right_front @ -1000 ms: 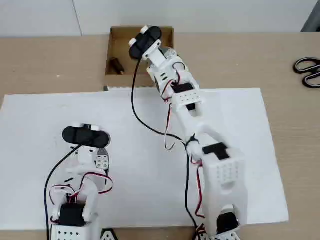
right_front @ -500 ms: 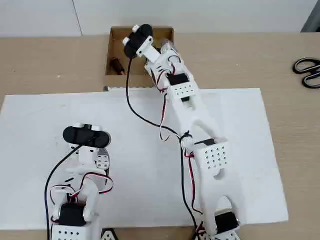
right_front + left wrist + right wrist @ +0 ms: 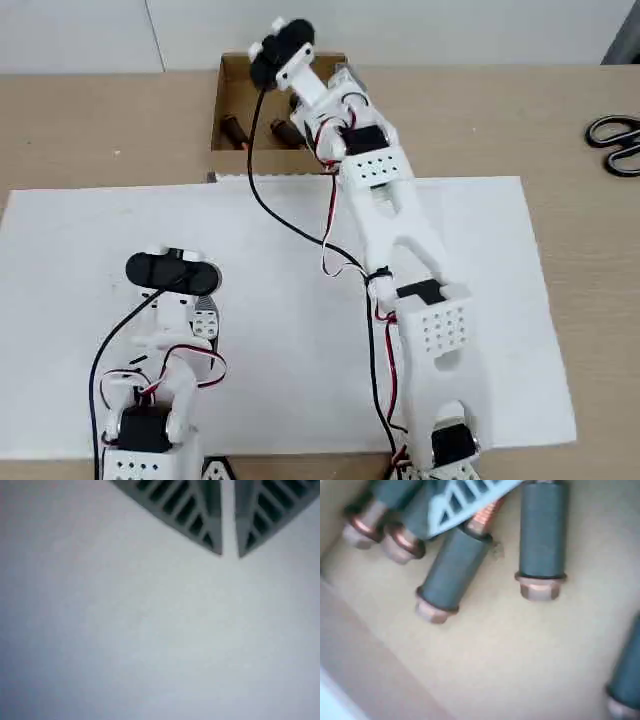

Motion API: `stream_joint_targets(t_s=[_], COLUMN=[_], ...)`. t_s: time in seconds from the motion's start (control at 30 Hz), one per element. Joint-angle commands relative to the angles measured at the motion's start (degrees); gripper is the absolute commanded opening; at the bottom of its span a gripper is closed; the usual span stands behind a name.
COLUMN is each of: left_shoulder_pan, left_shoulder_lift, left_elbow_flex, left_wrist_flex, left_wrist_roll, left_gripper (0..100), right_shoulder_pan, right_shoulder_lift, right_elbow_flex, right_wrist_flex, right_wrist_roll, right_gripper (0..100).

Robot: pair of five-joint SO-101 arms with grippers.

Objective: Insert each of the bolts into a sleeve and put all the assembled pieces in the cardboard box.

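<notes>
Pale wooden table (image 3: 100, 110) under me, with a big white sheet (image 3: 250, 290) spread across it. Right of the sheet, black-handled scissors (image 3: 615, 140) lie on bare wood. Beyond the sheet's far side stands a plain white wall (image 3: 450, 30). The light is soft and even.

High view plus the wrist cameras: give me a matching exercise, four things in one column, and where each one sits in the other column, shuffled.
Things:
1. scissors
2. cardboard box
3. left gripper
4. sleeved bolts

Places:
A. lying inside the box
B. over the white sheet
C. on the bare table, far right
D. on the table beyond the sheet's far edge

Pairs: 1-C, 2-D, 3-B, 4-A
</notes>
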Motion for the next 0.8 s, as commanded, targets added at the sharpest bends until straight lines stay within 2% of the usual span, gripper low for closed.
stream_joint_targets(t_s=[0.0, 0.53, 0.6, 0.73, 0.77], left_shoulder_pan=[-0.18, -0.18, -0.18, -0.18, -0.18], left_shoulder_lift=[-0.62, -0.62, -0.62, -0.62, -0.62], left_elbow_flex=[-0.40, -0.40, -0.40, -0.40, -0.40], left_wrist_flex=[-1.41, -1.67, -1.67, -1.67, -1.67], left_wrist_roll=[0.18, 0.00, 0.00, 0.00, 0.00], left_gripper=[1, 1, 1, 1, 1], right_shoulder_pan=[0.13, 0.40, 0.40, 1.63, 2.15], right_shoulder_lift=[-8.40, -35.12, -37.76, -42.77, -44.18], right_elbow_flex=[-2.81, -2.81, -2.81, -2.81, -2.81], right_wrist_flex=[5.58, 43.47, 46.99, 51.82, 53.05], right_wrist_roll=[-2.99, -13.63, -15.65, -19.96, -20.66], right_gripper=[23.1, 22.9, 19.7, 0.9, 0.1])
